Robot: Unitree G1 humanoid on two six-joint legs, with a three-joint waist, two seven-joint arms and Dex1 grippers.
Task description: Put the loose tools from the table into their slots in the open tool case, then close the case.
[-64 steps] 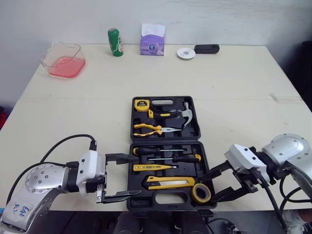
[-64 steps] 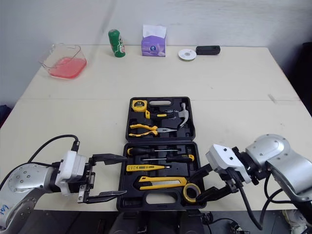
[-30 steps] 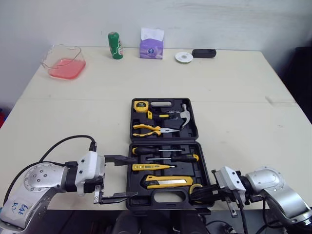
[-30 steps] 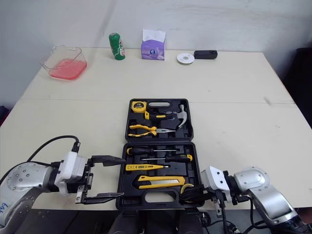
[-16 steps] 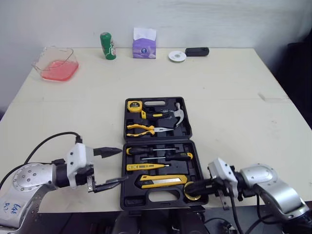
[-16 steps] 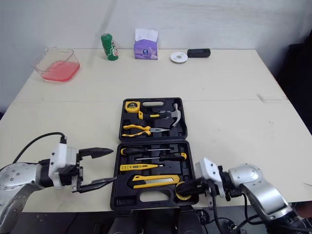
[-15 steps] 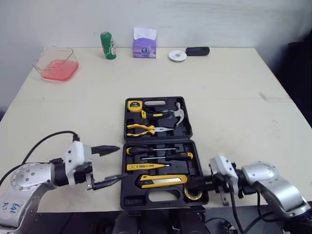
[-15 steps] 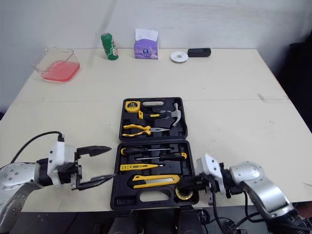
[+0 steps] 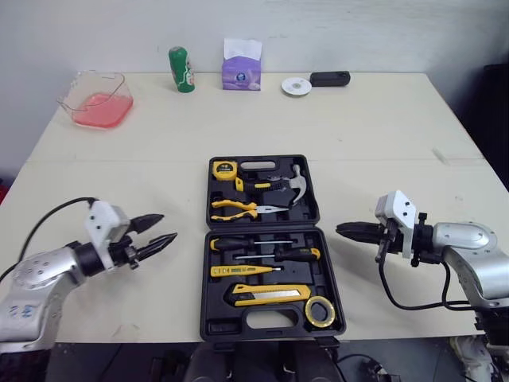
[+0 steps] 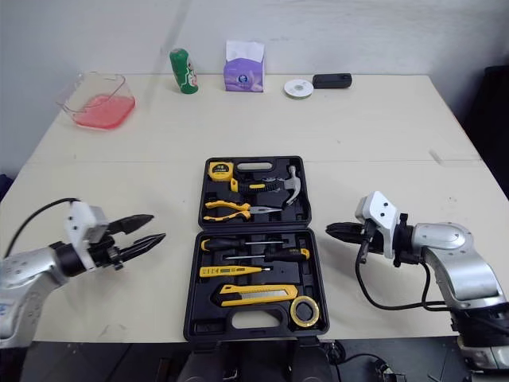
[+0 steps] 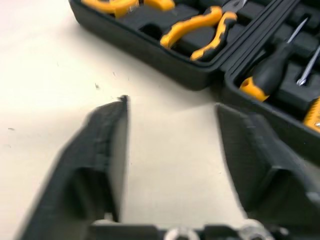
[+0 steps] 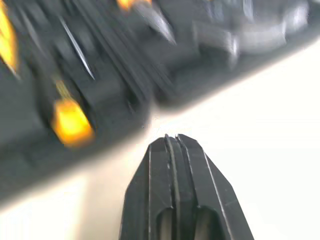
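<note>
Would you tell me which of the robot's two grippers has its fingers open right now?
The left gripper, left of the tool case: its two fingers stand spread apart, while the right gripper has its fingers pressed together.

Open tool case (image 9: 254, 325) lies flat mid-table, the one big block between my arms. Bare table (image 9: 382, 143) on both flanks: left gripper (image 9: 167, 227), fingers spread, has a clear strip to the case's left wall. Right gripper (image 9: 340, 231), fingers pressed together, has the same on the right. Far edge lined by bowl (image 9: 97, 99), green can (image 9: 180, 58), tissue box (image 9: 242, 64), disc (image 9: 296, 85) and black device (image 9: 329, 78), all well apart from the case. Black cable (image 9: 398, 301) loops over near right.
</note>
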